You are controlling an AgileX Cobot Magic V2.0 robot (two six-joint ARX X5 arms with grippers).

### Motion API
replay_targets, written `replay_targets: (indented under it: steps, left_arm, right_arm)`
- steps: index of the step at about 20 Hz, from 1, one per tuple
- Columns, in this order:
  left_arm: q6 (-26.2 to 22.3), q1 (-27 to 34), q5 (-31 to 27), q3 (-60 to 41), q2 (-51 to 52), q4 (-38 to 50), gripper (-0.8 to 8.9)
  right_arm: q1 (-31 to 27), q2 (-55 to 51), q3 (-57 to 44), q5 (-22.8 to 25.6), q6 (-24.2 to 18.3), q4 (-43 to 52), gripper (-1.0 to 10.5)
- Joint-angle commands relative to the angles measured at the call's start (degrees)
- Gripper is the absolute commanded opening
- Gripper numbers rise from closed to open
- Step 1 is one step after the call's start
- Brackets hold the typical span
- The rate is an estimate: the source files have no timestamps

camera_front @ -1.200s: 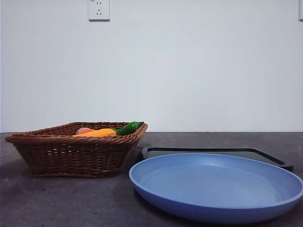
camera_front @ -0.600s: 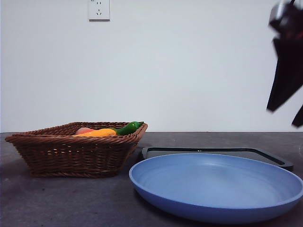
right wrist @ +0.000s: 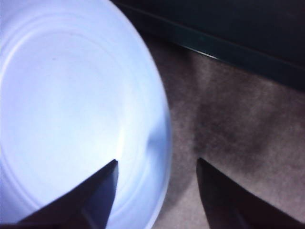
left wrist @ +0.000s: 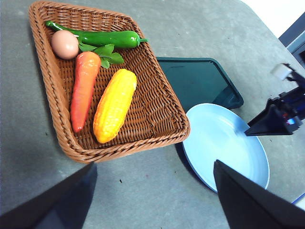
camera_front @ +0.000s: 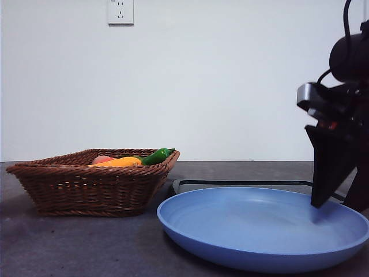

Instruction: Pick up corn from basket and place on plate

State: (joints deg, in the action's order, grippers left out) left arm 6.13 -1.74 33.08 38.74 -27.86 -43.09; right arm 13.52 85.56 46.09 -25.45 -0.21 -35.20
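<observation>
The corn [left wrist: 114, 105] lies in the wicker basket [left wrist: 125, 147] beside a carrot; in the front view only its top [camera_front: 119, 163] shows over the basket's rim [camera_front: 86, 171]. The light blue plate [camera_front: 259, 231] sits to the basket's right. My right gripper [right wrist: 156, 161] is open and low over the plate's [right wrist: 71, 95] right rim, one jaw inside and one outside it; it stands dark at the right of the front view [camera_front: 340, 199]. My left gripper [left wrist: 153, 164] hangs open high above the table near the basket's edge, with nothing between its jaws.
The basket also holds an orange carrot [left wrist: 85, 88], a green pepper [left wrist: 102, 38] and a round peach-pink egg [left wrist: 64, 44]. A flat black tray [left wrist: 195, 81] lies behind the plate. A wall with a socket [camera_front: 120, 11] backs the table.
The right arm has come down from the top right corner to just over the plate's right rim. Basket, corn and plate have not moved.
</observation>
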Motion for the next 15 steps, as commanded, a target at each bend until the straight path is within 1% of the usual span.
replay_targets:
  steps: [1, 3, 6, 11, 15]
  left_arm:
    - [0.2, 0.0, 0.3, 1.2, -0.3, 0.7, 3.99]
    - [0.2, 0.0, 0.3, 1.2, -0.3, 0.7, 3.99]
    - [0.2, 0.0, 0.3, 1.2, -0.5, 0.7, 3.99]
    - [0.1, -0.3, 0.3, 1.6, -3.7, 1.0, 3.98]
    - [-0.1, -2.7, -0.5, 3.1, -10.1, 3.6, 3.89]
  right_arm:
    - [0.7, 2.0, 0.9, 0.0, -0.2, 0.6, 1.8]
    - [0.7, 2.5, 0.9, 0.0, -0.2, 0.7, 1.3]
    - [0.7, 3.2, 0.9, 0.0, -0.2, 0.9, 0.1]
    - [0.5, 2.6, 0.9, 1.0, 0.9, 0.1, 0.0]
    - [0.0, -3.2, 1.5, 1.5, 1.2, -2.9, 0.0]
